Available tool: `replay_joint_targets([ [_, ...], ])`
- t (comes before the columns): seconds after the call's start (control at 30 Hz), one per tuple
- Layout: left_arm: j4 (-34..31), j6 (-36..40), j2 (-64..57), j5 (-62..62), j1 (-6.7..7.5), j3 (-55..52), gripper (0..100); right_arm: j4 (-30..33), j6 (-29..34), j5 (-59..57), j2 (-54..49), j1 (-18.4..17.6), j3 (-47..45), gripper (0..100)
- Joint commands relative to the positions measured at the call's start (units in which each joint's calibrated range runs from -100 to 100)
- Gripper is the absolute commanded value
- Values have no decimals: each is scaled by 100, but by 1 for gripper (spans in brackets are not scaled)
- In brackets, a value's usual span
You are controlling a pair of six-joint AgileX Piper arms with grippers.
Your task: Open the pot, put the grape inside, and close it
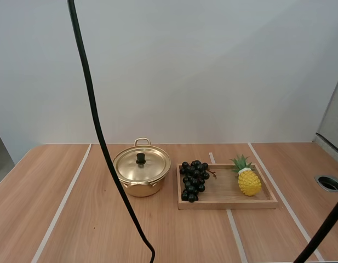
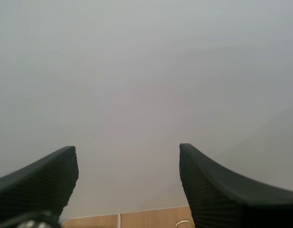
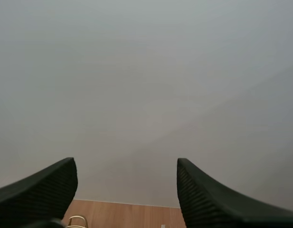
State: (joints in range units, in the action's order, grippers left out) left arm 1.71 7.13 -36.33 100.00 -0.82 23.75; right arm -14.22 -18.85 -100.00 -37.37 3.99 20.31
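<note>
- The table [image 1: 75, 230] fills the lower half of the high view, and nothing on it looks touched. I judge the task to be at its very start, with the opening step not yet begun.
- The wooden tray [image 1: 229, 204] lies right of centre, just beside the pot. It bears the fruit and plays no other part.
- The pot [image 1: 142, 188] stands just left of centre, gold and upright, with one loop handle turned toward the far wall.
- Its lid [image 1: 142, 165] sits square on the rim, so the pot is closed. The next move calls for one arm to come down over the centre of the lid, close on it and lift it straight up. It must then be set or held aside so the mouth is free.
- The bunch of grapes [image 1: 193, 179] lies at the tray's left end, nearest the pot and apart from the yellow toy pineapple [image 1: 249, 181] at the right end. Its carry to the pot looks short.
- The black knob [image 1: 141, 159] at the lid's centre is the likely grip point. It is small, so the approach will need to be well centred.
- The left gripper [image 2: 127, 148] is raised and looks out level at the blank wall above the table's far edge. Its fingers stand wide apart with nothing between them.
- The right gripper [image 3: 125, 160] is posed the same way, jaws spread and empty, not yet near the pot or tray.
</note>
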Motion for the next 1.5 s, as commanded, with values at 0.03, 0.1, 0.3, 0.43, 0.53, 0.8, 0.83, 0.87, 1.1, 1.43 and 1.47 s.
replay_joint_targets([
  [0.03, 113, -36, 16, 0, -8, 29, 100, -48, 40, 0, -74, -5, 77, 100],
  [0.1, 113, -36, 16, 0, -8, 29, 100, -48, 40, 0, -74, -5, 77, 100],
  [0.3, 161, -135, 82, 0, -8, -244, 100, -121, 40, 0, -74, -5, 77, 100],
  [0.43, 128, -135, 191, 0, -8, -919, 100, -181, 40, 0, -74, -5, 77, 100],
  [0.53, 236, -272, 248, 0, -8, -1517, 100, -181, 40, 0, -74, -5, 77, 100],
  [0.8, 736, -1011, 318, 0, -8, -2845, 100, -181, 40, 0, -74, -5, 77, 100],
  [0.83, 803, -1064, 318, 0, -8, -2994, 100, -181, 40, 0, -74, -5, 77, 100],
  [0.87, 870, -1144, 328, 0, -8, -3141, 100, -181, 40, 0, -74, -5, 77, 100],
  [1.1, 1021, -1241, 332, -130, -8, -4035, 100, -181, 40, 0, -74, -5, 77, 100],
  [1.43, 1502, -1547, 899, -668, -8, -4608, 100, -181, 40, 0, -74, -5, 77, 100],
  [1.47, 1555, -1577, 991, -668, -8, -4627, 100, -181, 40, 0, -74, -5, 77, 100],
])
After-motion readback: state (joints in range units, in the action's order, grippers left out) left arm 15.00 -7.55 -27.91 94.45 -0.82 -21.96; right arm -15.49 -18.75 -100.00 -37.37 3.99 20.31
